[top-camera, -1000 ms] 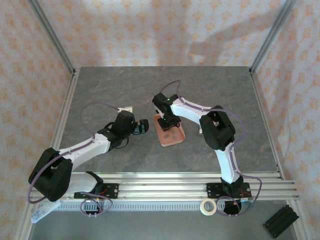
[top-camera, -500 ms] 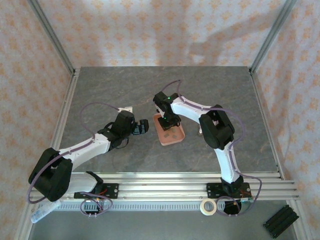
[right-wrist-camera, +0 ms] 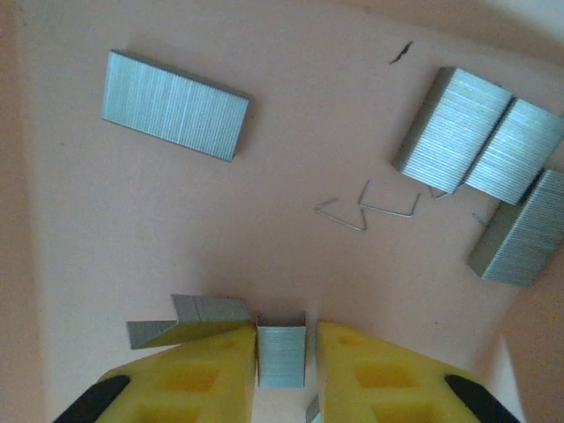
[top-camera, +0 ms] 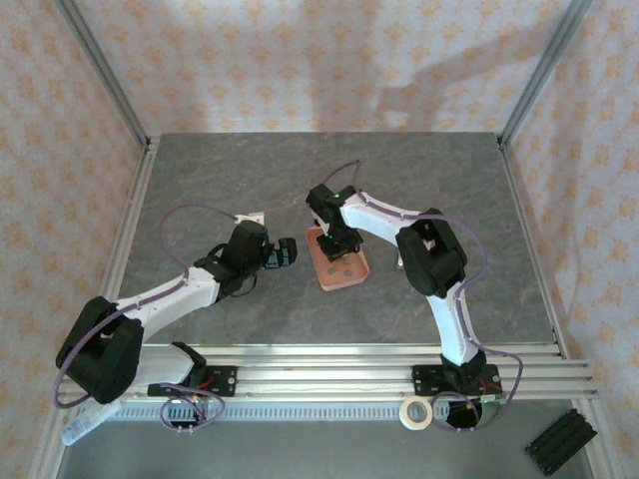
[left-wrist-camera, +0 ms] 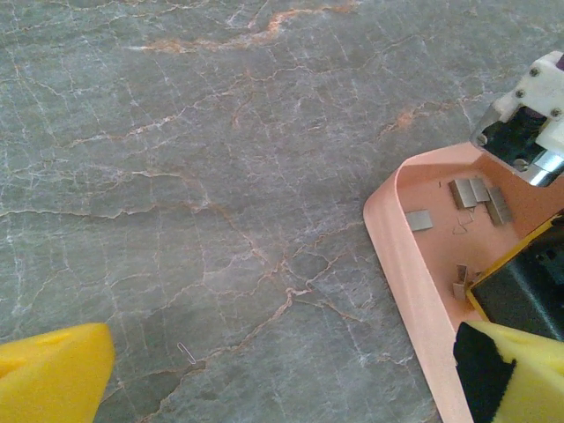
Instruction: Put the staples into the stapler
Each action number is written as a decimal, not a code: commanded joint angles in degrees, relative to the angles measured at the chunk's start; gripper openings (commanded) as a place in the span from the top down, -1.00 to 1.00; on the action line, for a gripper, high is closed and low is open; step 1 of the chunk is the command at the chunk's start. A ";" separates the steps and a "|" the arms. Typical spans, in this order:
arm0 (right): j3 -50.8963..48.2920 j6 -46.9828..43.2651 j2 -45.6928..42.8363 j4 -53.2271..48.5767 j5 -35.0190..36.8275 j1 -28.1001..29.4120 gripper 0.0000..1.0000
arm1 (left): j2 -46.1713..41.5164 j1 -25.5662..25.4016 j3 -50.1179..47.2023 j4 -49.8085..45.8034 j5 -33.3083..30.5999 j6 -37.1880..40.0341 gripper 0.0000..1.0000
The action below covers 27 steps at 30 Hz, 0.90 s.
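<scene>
From above, the staples (top-camera: 342, 266) are mere dark specks, too small to count, and the right gripper (top-camera: 339, 243) covers the far end of the tray (top-camera: 349, 277). In the left wrist view the tray runs off the right and bottom edges. The right gripper's dark finger hides part of its floor, and a white piece (left-wrist-camera: 529, 123) with a shiny metal part is cut by the right edge, so what it is cannot be told. In the right wrist view the short strip (right-wrist-camera: 280, 352) between the yellow fingertips (right-wrist-camera: 194, 379) has its lower end in view. The bent strip (right-wrist-camera: 189, 315) beside it passes behind a pad, and two strips at the right are clipped by the edge.
</scene>
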 commanded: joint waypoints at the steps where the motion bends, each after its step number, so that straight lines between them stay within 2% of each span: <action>1: 0.75 0.09 3.43 -0.02 0.96 -0.37 0.60 | -1.23 0.31 0.57 -1.43 -1.72 0.78 -0.99; 6: 1.27 0.07 2.34 0.36 0.48 -0.48 0.71 | -1.14 0.30 0.81 -1.39 -1.71 0.78 -1.00; 11: -1.41 1.21 -3.11 2.94 1.30 -0.66 0.73 | -1.14 0.35 1.17 -1.40 -1.60 1.04 -1.00; 21: -16.17 9.61 -22.20 13.89 2.96 -1.84 0.73 | -1.45 0.22 0.84 3.85 2.62 0.84 -1.00; 27: -27.47 15.55 -34.65 12.84 4.32 -3.29 0.73 | -0.47 -1.30 0.93 6.79 5.20 0.96 -0.99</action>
